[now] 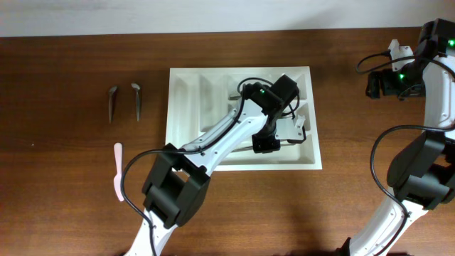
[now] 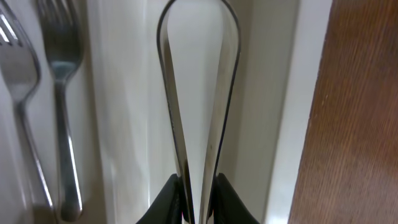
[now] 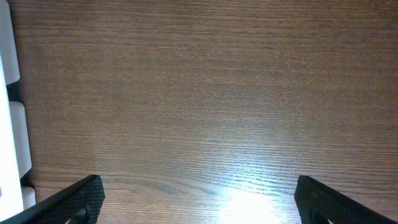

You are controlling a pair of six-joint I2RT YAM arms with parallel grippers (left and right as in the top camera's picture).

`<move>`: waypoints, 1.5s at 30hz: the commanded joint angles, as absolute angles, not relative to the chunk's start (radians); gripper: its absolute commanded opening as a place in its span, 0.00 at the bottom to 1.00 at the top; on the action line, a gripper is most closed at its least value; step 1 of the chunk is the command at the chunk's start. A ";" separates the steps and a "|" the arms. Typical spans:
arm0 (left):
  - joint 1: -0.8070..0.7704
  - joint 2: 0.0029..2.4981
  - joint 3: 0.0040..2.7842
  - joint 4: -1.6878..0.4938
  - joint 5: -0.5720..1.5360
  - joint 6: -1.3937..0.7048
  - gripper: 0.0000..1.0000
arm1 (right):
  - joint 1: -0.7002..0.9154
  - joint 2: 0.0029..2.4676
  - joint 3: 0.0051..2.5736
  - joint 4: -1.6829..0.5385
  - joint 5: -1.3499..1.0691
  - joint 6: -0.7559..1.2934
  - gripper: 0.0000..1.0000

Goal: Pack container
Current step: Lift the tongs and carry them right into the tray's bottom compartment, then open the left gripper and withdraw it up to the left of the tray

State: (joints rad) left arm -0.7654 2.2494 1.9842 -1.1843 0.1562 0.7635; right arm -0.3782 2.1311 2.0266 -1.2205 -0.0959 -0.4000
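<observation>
Left hand (image 2: 198,199) pinches metal tongs (image 2: 225,93) inside the white container (image 1: 183,114), centre frame.
Likely the placing step: next, lower beside the forks (image 2: 62,93) and release; right hand (image 3: 199,196) gapes wide over the worktop (image 3: 199,93).

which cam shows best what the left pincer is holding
The left wrist view: a looped metal utensil, clamped in the left pincer, shows close up over the tray. Overhead, the left arm hides it. The right wrist view shows only the wooden table and the tray's edge.
</observation>
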 commanded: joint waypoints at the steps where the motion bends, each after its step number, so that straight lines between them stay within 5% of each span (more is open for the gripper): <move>1: -0.763 2.276 1.997 -1.182 0.157 0.780 0.19 | -0.380 2.138 2.023 -1.218 -0.105 -0.411 0.99; 3: -0.763 2.276 1.997 -1.181 0.157 0.780 0.30 | -0.380 2.138 2.023 -1.218 -0.105 -0.411 0.99; 9: -0.761 2.276 1.997 -1.175 0.154 0.780 0.32 | -0.380 2.138 2.023 -1.218 -0.105 -0.411 0.99; 16: -0.758 2.276 1.998 -1.169 0.147 0.780 0.45 | -0.380 2.138 2.023 -1.218 -0.105 -0.411 0.99; 29: -0.736 2.276 2.296 -1.152 -0.066 0.590 0.49 | -0.380 2.138 2.023 -1.218 -0.105 -0.411 0.99; 30: -0.729 2.276 2.331 -1.152 -0.094 0.562 0.56 | -0.380 2.138 2.023 -1.218 -0.105 -0.411 0.99; 32: -0.705 2.276 2.411 -1.170 -0.165 0.497 0.99 | -0.380 2.138 2.023 -1.218 -0.105 -0.411 0.99; 40: -0.545 2.276 2.615 -1.383 -0.201 0.381 0.99 | -0.380 2.138 2.023 -1.218 -0.105 -0.411 0.99; 45: -0.379 2.276 2.619 -1.450 -0.299 0.129 0.99 | -0.380 2.138 2.023 -1.218 -0.105 -0.411 0.99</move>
State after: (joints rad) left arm -0.4706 2.2772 2.6041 -1.4342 -0.2268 0.3180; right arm -0.3782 2.1311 2.0266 -1.2205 -0.0959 -0.4004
